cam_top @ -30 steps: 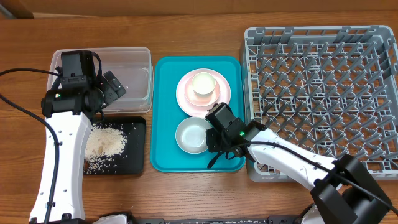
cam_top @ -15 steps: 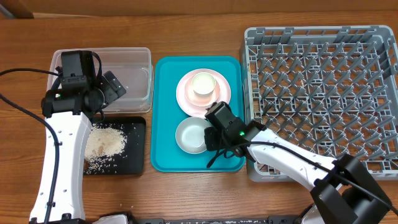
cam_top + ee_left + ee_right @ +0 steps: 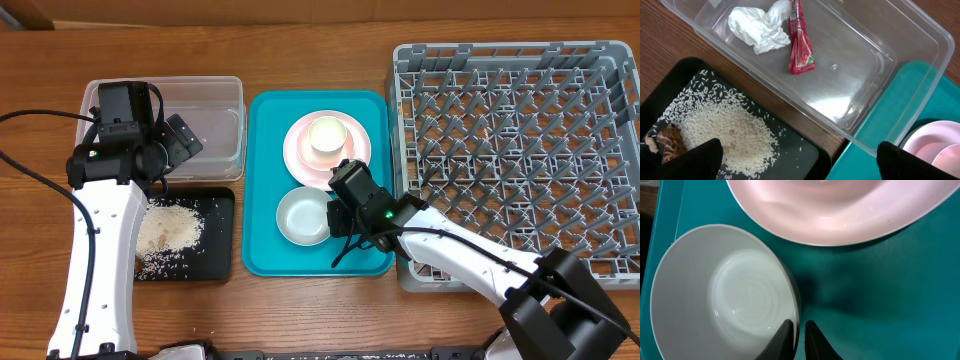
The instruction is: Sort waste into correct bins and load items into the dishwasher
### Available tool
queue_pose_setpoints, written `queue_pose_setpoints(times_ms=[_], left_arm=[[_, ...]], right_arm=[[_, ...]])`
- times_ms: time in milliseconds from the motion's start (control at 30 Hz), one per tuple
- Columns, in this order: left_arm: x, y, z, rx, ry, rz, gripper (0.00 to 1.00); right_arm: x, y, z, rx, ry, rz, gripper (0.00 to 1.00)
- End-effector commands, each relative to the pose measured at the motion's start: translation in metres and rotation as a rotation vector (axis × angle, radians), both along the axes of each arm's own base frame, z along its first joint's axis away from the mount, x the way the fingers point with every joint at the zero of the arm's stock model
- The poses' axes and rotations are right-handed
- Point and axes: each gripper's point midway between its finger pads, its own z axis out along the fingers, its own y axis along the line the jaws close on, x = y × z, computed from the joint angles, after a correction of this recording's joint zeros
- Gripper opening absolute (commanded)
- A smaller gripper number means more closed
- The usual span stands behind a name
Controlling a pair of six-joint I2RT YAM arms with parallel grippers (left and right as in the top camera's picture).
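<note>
The grey dish rack [image 3: 515,150] is found to the right of the right end effector [image 3: 797,326], between whose fingers, on the teal tray [image 3: 262,180], the rim of the white bowl [image 3: 303,216] sits, while the farther left end effector [image 3: 799,157] is seen wide apart.

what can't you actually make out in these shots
- Overhead: the left arm covers the left end of the clear tub, hiding whatever lies there.
- Right wrist: the top edge cuts off the pink plate; anything on it is unseen.
- Left wrist: brown crumbs sit partly behind a finger, too unclear to identify.
</note>
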Motion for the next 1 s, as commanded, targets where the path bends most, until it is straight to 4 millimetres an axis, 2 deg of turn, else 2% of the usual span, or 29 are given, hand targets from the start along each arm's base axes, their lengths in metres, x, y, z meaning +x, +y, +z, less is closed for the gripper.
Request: queue_pose_setpoints(times_ms=[0,100,167,200,500,633,667,833,967], left_arm=[[0.003,-0.001,0.007,-0.011,-0.024,0.008,1.0],[0.003,-0.001,0.007,-0.011,-0.024,0.009,1.0],[0.003,-0.001,0.007,-0.011,-0.023,0.009,1.0],[0.003,-0.001,0.007,-0.011,-0.024,0.009,1.0],[0.003,-0.001,0.007,-0.011,-0.024,0.009,1.0],[0.003,-0.001,0.007,-0.011,-0.024,0.008,1.0],[0.003,-0.001,0.007,-0.011,-0.024,0.008,1.0],[0.003,-0.001,0.007,-0.011,-0.024,0.009,1.0],[0.003,-0.001,0.007,-0.011,-0.024,0.009,1.0]], right_arm=[[0.0,-0.004,-0.004,-0.006,-0.001,-0.025,0.12],[0.0,-0.004,-0.005,-0.004,-0.003,-0.025,0.12],[0.0,-0.004,-0.005,-0.003,-0.004,-0.025,0.2],[0.0,-0.004,-0.005,-0.003,-0.003,-0.025,0.21],[0.001,0.001,-0.017,0.002,0.012,-0.017,0.21],[0.003,0.004,-0.015,0.009,0.006,-0.016,0.05],[0.005,0.005,-0.013,0.013,0.002,-0.016,0.04],[0.018,0.007,0.009,0.014,-0.048,-0.035,0.04],[0.041,-0.019,0.053,-0.126,-0.157,-0.136,0.04]])
